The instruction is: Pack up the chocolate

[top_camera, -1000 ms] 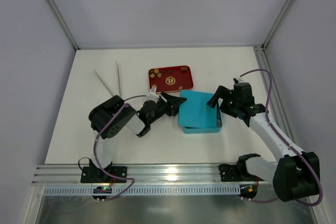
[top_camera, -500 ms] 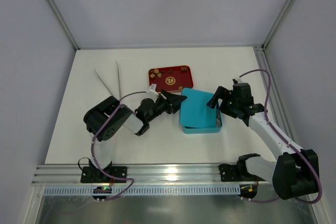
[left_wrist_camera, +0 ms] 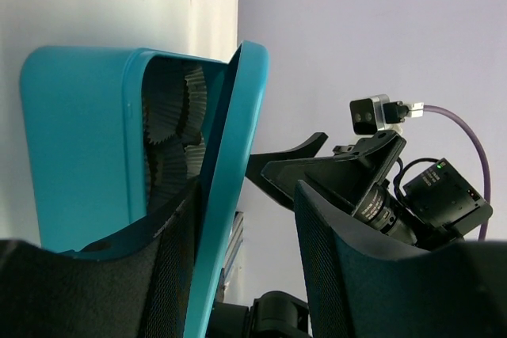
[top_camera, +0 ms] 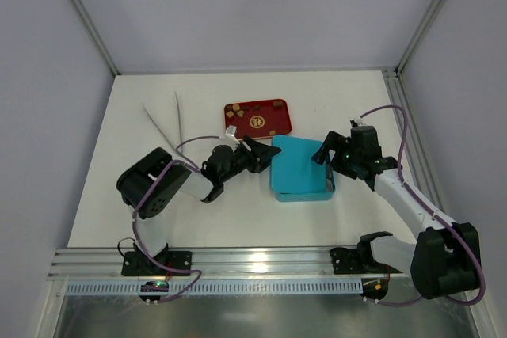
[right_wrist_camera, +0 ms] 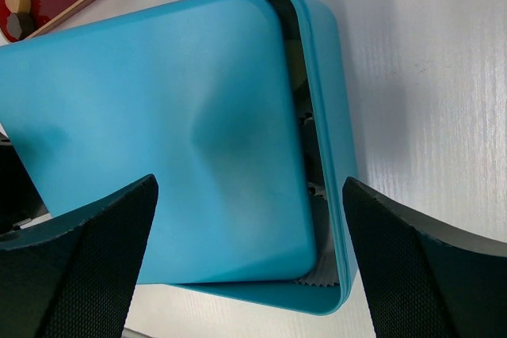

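Top external: chocolate (top_camera: 235, 114) just beyond L hand (top_camera: 268, 150).

White tabletop (top_camera: 333, 96) enclosed on three sides by plain, pale grey panels: back wall (top_camera: 253, 13), left wall (top_camera: 40, 156) and right wall (top_camera: 475, 116). Slanting aluminium posts (top_camera: 83, 15) mark the two rear corners. A slotted aluminium rail (top_camera: 261, 259) runs along the near edge, with a perforated strip (top_camera: 261, 285) just below it and a brushed metal sheet (top_camera: 261, 314) beneath. Even, diffuse light; one bright glare spot on the rail.
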